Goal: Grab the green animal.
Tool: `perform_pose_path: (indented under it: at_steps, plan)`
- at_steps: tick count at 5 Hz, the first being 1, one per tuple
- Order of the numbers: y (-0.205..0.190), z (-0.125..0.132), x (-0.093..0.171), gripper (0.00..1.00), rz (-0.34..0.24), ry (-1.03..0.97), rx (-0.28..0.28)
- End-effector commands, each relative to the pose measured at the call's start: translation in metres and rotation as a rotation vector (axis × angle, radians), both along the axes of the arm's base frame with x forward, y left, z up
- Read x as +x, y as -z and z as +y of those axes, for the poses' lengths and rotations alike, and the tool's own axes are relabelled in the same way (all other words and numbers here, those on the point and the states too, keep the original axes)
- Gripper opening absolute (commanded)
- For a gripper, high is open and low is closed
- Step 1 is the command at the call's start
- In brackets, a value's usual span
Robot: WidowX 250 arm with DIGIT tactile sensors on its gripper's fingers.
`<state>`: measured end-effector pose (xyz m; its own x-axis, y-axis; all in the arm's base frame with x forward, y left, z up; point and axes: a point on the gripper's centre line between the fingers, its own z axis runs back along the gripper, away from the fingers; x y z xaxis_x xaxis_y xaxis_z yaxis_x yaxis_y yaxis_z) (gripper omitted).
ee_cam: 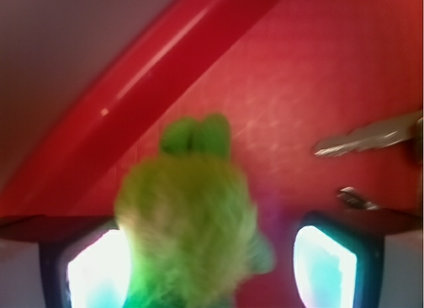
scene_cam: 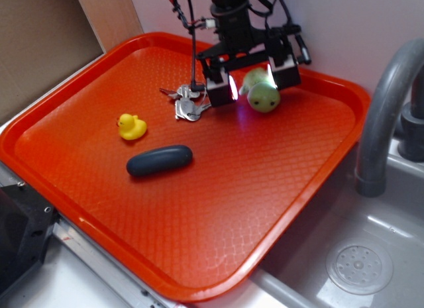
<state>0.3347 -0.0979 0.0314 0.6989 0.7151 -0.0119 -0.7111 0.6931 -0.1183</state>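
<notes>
Jaws spread, straddling green animal (ee_cam: 189, 222) at tray's (scene_cam: 79, 169) one o'clock corner. Soft, light, fuzzy plush; likely compresses. Best pinched across rounded shell, clear of keys (scene_cam: 187, 104).

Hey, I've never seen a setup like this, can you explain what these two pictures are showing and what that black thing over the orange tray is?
The black thing is a small robot arm ending in a gripper, two glowing pads that pinch things. One picture looks from the side; the other comes from a camera on the arm's wrist, looking down between the pads. On the orange tray lie a yellow rubber duck, a dark blue oblong object and some keys. A green plush turtle sits between the open pads, one pad close against it, not yet clearly squeezed. A sink is beside the tray.
</notes>
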Motion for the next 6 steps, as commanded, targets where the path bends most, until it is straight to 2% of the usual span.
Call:
perform_pose_path:
  at_steps: [1, 2, 3, 4, 5, 6]
  plan:
    - [-0.008, -0.007, 0.02, 0.39, -0.05, 0.067, -0.011]
    - [-0.017, -0.005, 0.014, 0.0, -0.057, 0.1, -0.005]
    - [-0.062, 0.007, -0.015, 0.0, -0.11, 0.255, -0.024]
    - [-0.112, 0.028, -0.05, 0.0, -0.089, 0.479, -0.06]
    - [-0.15, 0.038, -0.069, 0.0, -0.058, 0.608, -0.069]
    - [-0.185, 0.045, -0.093, 0.0, -0.037, 0.633, -0.095]
